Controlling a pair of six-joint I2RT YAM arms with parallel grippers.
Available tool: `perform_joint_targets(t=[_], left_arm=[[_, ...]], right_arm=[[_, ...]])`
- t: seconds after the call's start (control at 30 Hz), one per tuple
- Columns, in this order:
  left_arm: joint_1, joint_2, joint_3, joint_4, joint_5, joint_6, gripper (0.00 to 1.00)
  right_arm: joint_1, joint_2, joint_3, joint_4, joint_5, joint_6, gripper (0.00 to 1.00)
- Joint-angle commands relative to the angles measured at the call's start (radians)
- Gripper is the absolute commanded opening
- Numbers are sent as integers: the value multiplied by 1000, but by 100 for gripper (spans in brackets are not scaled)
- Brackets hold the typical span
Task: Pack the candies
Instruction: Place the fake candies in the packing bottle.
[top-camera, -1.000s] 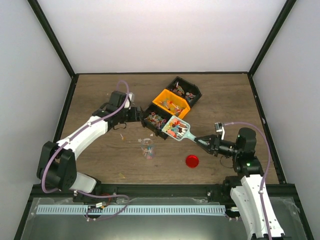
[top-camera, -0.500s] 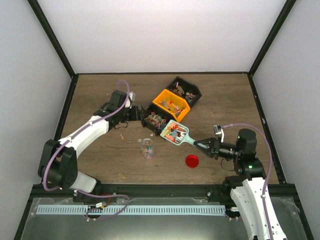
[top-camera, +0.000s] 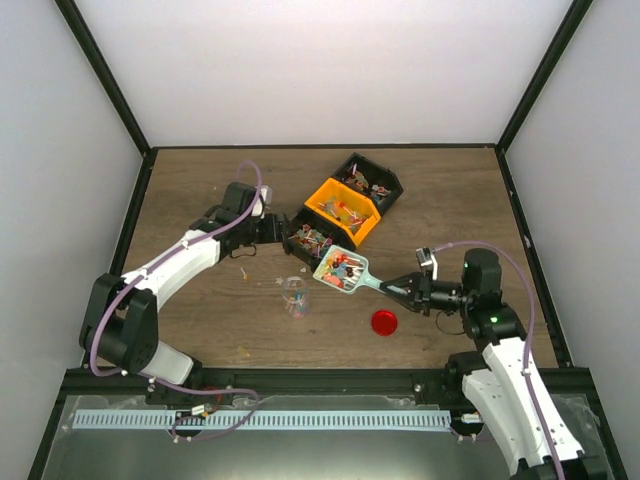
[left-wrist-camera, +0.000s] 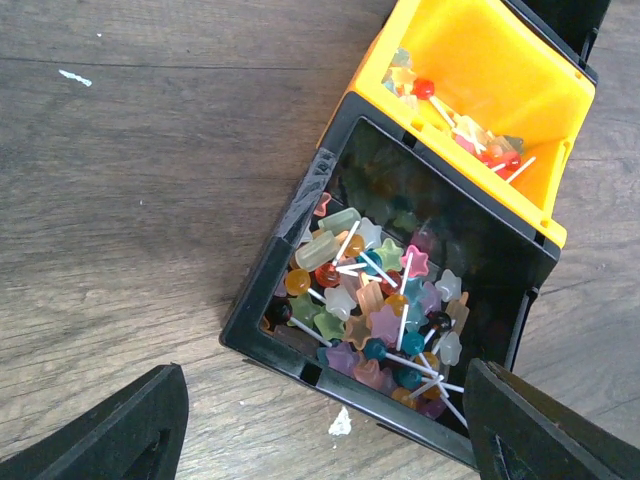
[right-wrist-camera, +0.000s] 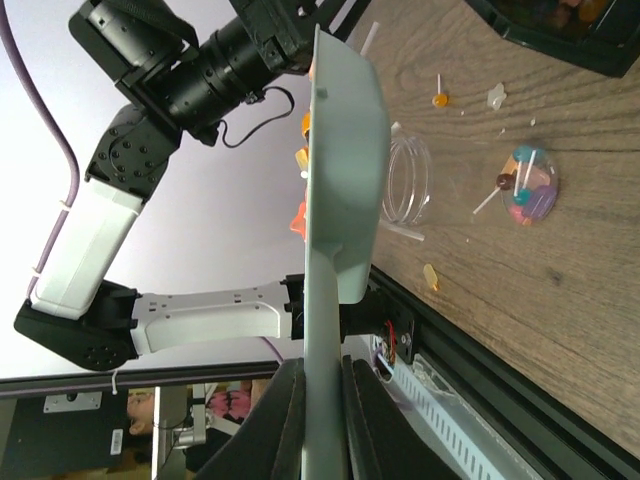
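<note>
Overhead, I see candies (top-camera: 343, 266) in scoop (top-camera: 323, 273); right wrist shows only its back. Candies lie beyond right gripper (top-camera: 390, 287) pinching handle (top-camera: 372, 283).

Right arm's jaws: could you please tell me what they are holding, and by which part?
The teal scoop, gripped by the end of its handle; candies lie in its bowl.

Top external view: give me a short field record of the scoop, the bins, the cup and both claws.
teal scoop: loaded with candies, held beside the clear cup, not over it
right claw: shut on the teal scoop's handle
left claw: open, at the near black bin
clear cup: a few candies inside
red lid: on the table, apart from the clear cup
</note>
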Motion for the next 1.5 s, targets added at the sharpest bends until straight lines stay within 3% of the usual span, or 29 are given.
perform_joint_targets(t=[0.0, 0.27, 0.4, 0.6, 1.03, 1.47], left_arm=[[5, 17, 16, 13, 1, 20, 77], [6, 21, 22, 0, -13, 31, 77], [6, 17, 13, 1, -17, 31, 77], [6, 8, 12, -7, -24, 41, 77], [14, 12, 6, 7, -28, 36, 77], [14, -1, -32, 24, -24, 23, 77]], right_arm=[[70, 27, 63, 79, 23, -13, 1], [222, 49, 46, 143, 137, 45, 1], [238, 79, 69, 124, 152, 21, 1], [240, 113, 163, -47, 232, -98, 1], [247, 138, 225, -175, 281, -193, 1], [346, 201, 269, -191, 380, -209, 1]])
